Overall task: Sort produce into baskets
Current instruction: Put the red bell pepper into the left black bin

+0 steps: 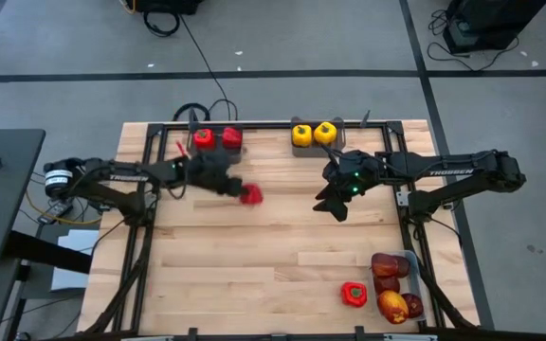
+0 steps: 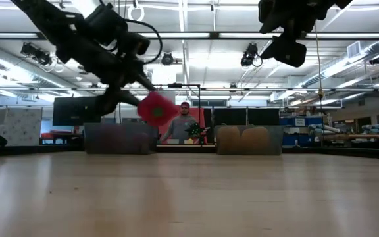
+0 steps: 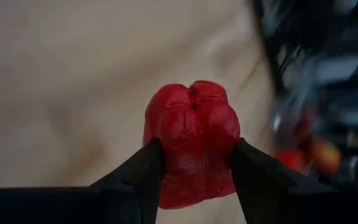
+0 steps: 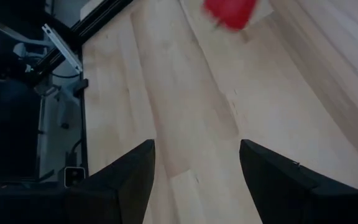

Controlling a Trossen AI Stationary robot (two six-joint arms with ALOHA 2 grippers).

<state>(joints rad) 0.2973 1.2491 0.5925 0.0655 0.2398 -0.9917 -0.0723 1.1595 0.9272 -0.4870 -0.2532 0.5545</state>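
Holding a red pepper [image 1: 250, 195] up off the worktop [image 1: 254, 265], the left pincer [image 1: 245, 193] is clamped on it right now; the left wrist view shows both dark fingers [image 3: 143, 171] pressed on the pepper's sides with its lumpy bottom end facing the camera. From the low view it's clearly in the air, well above the wood.

What matters next, I reckon, is where the red bin [image 1: 215, 140] sits from that pincer: roughly 11 o'clock in the overhead view, at the far edge of the worktop, already holding two red peppers [image 1: 204, 139]. The carried pepper is near it but not over it, so the arm has to pull back and toward the far edge before letting go. Left arm is obviously the closer one for that.

The right pincer [image 1: 335, 203] hangs open and empty over the middle of the worktop, at about 3 o'clock from the carried pepper and well apart from it. Two yellow peppers [image 1: 313, 134] sit in the other far bin [image 1: 313, 142], at 12 o'clock from that pincer. One more red pepper [image 1: 354, 295] lies on the wood just beside the clear tray [image 1: 408, 256] of apples [image 1: 391, 265], down at the near right corner.
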